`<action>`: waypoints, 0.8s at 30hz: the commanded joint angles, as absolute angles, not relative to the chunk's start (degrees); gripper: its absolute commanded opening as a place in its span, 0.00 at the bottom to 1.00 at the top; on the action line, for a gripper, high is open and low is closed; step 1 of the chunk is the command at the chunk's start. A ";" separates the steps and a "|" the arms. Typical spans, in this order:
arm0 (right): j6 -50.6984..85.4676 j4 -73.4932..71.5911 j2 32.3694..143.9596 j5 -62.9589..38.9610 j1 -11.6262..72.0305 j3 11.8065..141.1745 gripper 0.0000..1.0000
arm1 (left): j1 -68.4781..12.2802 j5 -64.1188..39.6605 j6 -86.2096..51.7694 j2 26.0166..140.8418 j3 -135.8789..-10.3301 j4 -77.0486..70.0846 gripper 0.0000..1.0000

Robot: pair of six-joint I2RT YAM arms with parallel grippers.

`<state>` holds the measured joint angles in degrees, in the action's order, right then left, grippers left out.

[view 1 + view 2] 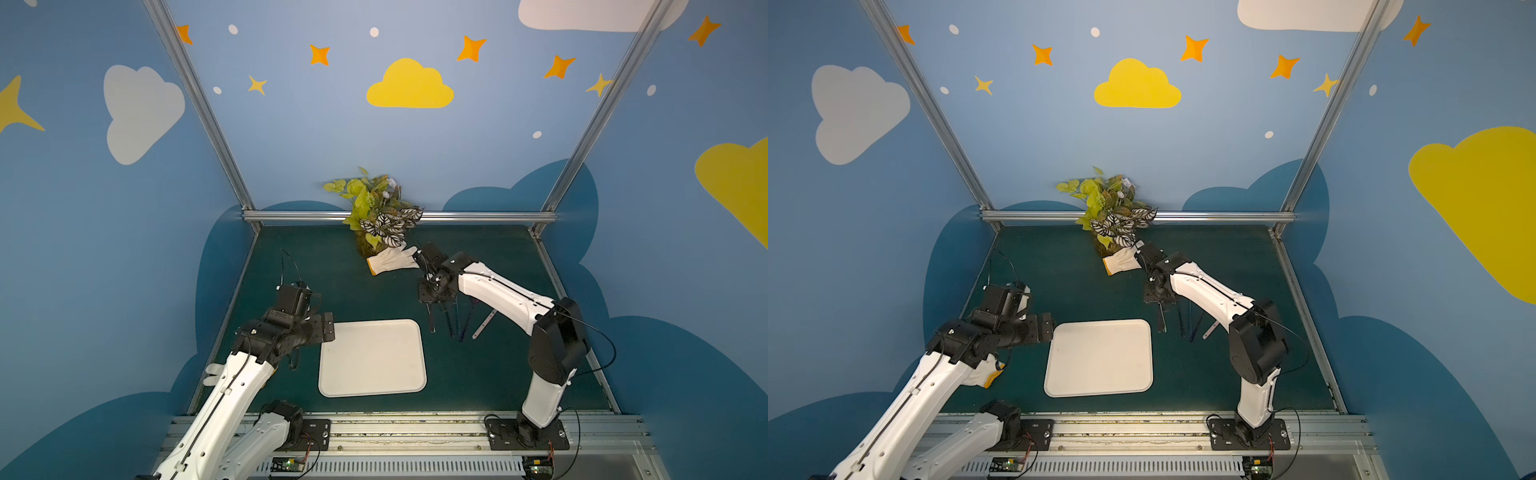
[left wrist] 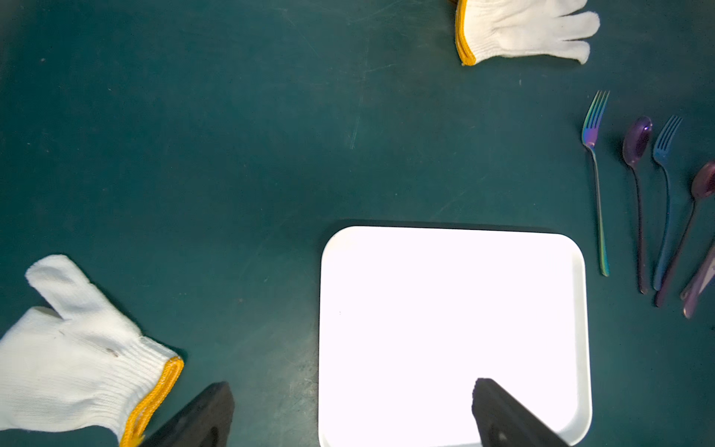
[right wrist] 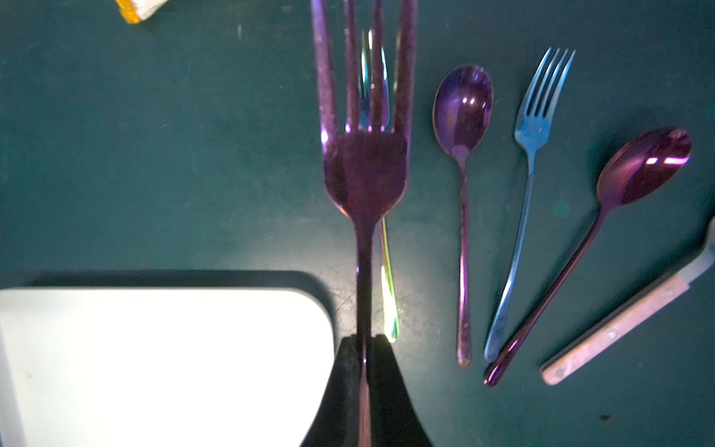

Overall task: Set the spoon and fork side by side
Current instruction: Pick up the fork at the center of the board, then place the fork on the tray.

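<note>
The right gripper (image 3: 365, 342) is gripping the handle of a purple fork (image 3: 365, 170), its fingers closed tight on it. In the right wrist view the fork is projecting straight out from the jaws, tines pointing away, raised above the green table (image 3: 193, 154). It is hanging directly over an iridescent fork (image 3: 389, 305), which is lying flat just beside a corner of the white tray (image 3: 154, 367).

On the side of that fork away from the tray, a purple spoon (image 3: 462, 112), a blue fork (image 3: 536, 127), a second purple spoon (image 3: 644, 166) and a wood-handled knife (image 3: 615, 333) are lying in a loose fan with their handle ends converging. The blue fork's handle end and the second purple spoon's handle are meeting or overlapping; which cannot be told.

The left gripper (image 2: 352, 385) is standing open, fingers wide apart and holding nothing, positioned over the tray's edge. A white glove (image 2: 77, 348) is lying near it, and another glove (image 2: 522, 31) is resting farther off on the table.
</note>
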<state>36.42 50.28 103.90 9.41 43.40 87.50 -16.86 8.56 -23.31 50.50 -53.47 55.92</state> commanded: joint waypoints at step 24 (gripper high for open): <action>71.07 45.68 131.42 2.29 72.57 113.99 0.00 | -17.95 17.09 -27.53 39.93 -52.58 60.94 1.00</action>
<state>68.62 46.06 130.52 2.44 72.10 111.15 -17.50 16.32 -26.48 40.84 -53.17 60.53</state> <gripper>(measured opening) 0.060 1.000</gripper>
